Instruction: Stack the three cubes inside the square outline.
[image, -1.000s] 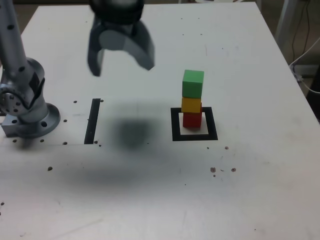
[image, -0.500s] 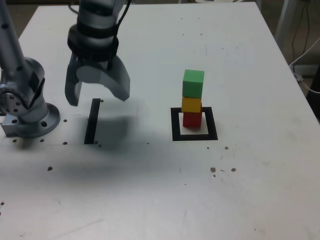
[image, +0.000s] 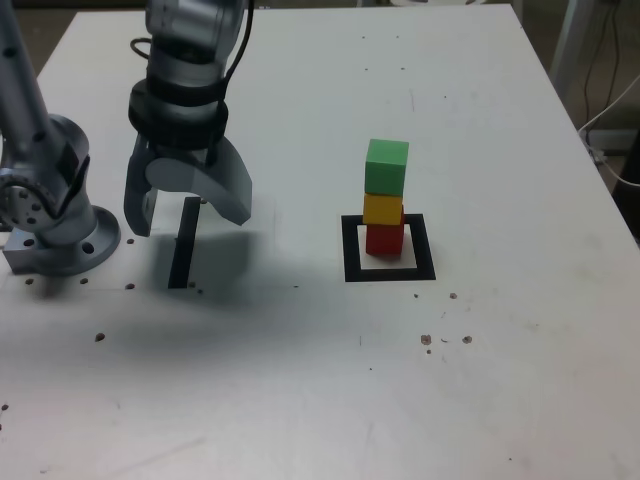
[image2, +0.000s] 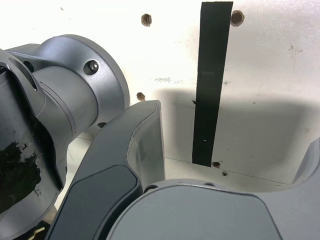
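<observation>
End effector (image: 186, 213) open wide, holding nothing, pointing down over the straight black tape strip (image: 184, 243) near the arm base (image: 55, 235) at the exterior view's left. Wrist view shows the strip (image2: 210, 80) between the spread jaws, arm base (image2: 55, 125) beside it. Three cubes stacked in one column: red cube (image: 384, 239) on the bottom, yellow cube (image: 382, 209) on it, green cube (image: 386, 167) on top, slightly offset. Stack stands inside the square outline (image: 389, 271) on the white counter (image: 320, 380), toward its far edge, well apart from the end effector.
</observation>
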